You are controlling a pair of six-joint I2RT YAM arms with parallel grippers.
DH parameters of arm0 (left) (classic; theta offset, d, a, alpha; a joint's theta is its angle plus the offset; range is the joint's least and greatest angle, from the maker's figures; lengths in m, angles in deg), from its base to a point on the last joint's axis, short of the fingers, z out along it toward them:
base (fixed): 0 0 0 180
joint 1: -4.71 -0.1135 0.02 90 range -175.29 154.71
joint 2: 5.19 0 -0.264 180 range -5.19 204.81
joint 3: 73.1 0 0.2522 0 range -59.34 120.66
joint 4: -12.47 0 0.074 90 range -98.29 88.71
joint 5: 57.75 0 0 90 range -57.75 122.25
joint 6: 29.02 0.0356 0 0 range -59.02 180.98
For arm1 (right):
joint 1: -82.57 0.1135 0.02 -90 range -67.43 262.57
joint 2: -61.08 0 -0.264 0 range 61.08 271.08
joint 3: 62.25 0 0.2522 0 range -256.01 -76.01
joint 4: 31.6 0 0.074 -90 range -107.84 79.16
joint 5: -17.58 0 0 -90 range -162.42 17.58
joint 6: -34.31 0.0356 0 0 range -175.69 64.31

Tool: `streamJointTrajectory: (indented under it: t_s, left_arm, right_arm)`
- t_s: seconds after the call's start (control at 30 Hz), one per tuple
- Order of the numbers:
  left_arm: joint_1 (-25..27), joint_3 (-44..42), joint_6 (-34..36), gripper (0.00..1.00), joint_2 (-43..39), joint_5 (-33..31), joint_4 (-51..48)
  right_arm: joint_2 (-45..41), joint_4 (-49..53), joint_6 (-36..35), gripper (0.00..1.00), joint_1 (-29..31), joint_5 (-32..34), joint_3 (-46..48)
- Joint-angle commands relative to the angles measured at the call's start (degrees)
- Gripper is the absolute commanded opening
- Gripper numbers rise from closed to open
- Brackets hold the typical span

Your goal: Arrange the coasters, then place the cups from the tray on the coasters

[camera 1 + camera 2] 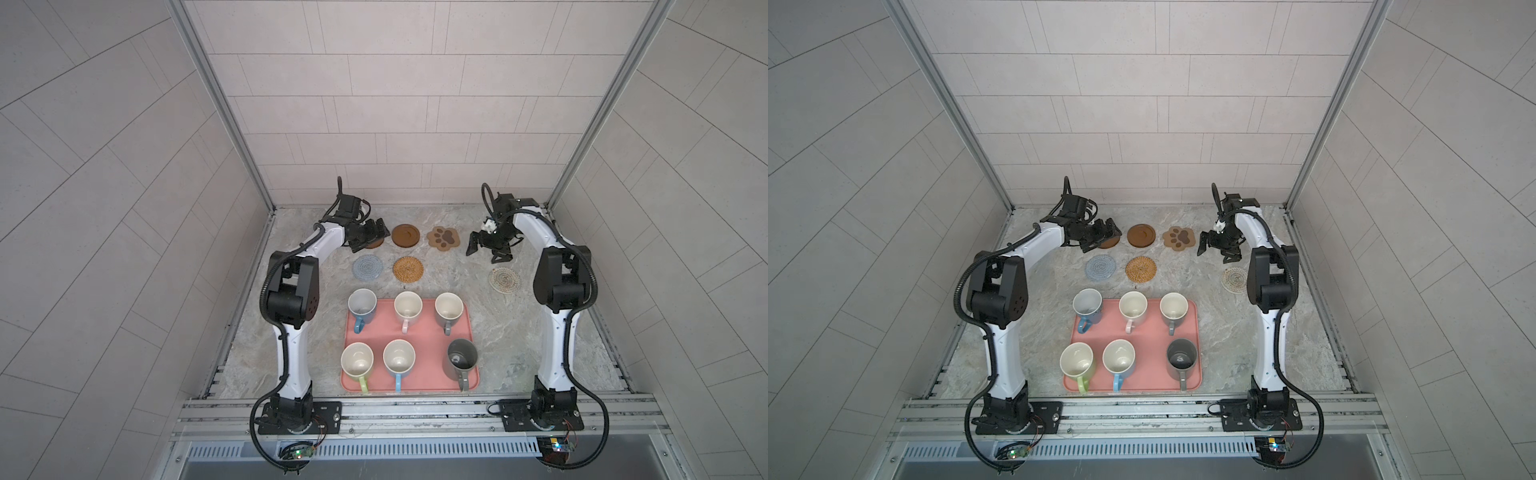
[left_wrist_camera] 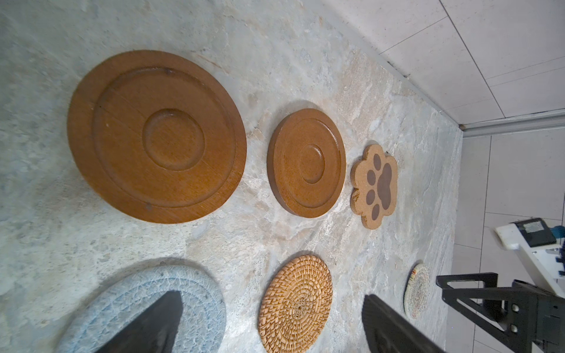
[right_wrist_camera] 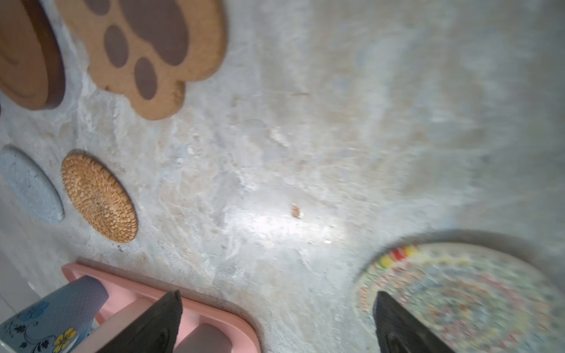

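While all six cups (image 1: 361,305) stood in two rows of three on the salmon-pink tray (image 1: 430,345), nearest the robot, none sat on a coaster yet. Just beyond the tray's far edge, the grey-blue crochet coaster (image 1: 368,267) and the golden rattan coaster (image 1: 407,269) lay side by side on the counter. The pale woven coaster (image 1: 504,281) lay apart, off the tray's far right corner. Farther beyond the tray ran a row of one wooden disc (image 2: 156,136), a second wooden disc (image 1: 405,236) and the paw-shaped coaster (image 1: 444,238). The left claw (image 1: 368,235) hung wide open and empty over the first disc. The right claw (image 1: 486,253), also open and empty, hovered between the paw-shaped and pale coasters. The step in hand was probably bringing the pale coaster into line beside the rattan one. Thin and soft, it likely needed a low pinch at its rim, with room left for mug handles.
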Motion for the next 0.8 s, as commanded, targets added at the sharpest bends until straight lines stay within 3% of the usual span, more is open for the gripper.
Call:
streamJointTrajectory:
  t_s: [0.0, 0.4, 0.77]
  left_arm:
    - [-0.05, 0.70, -0.09, 1.00, -0.60, 0.26, -0.39]
    - [-0.08, -0.10, -0.06, 1.00, -1.39, -0.24, -0.38]
    - [-0.04, -0.57, -0.27, 1.00, -1.88, -0.85, 0.05]
  right_arm:
    - [-3.24, -0.74, 2.21, 0.99, -0.31, 5.56, 3.47]
    - [-5.92, -9.41, 5.49, 1.00, -2.00, 5.35, 17.80]
    - [-4.32, -14.27, 4.82, 0.99, 0.57, -6.53, 19.77]
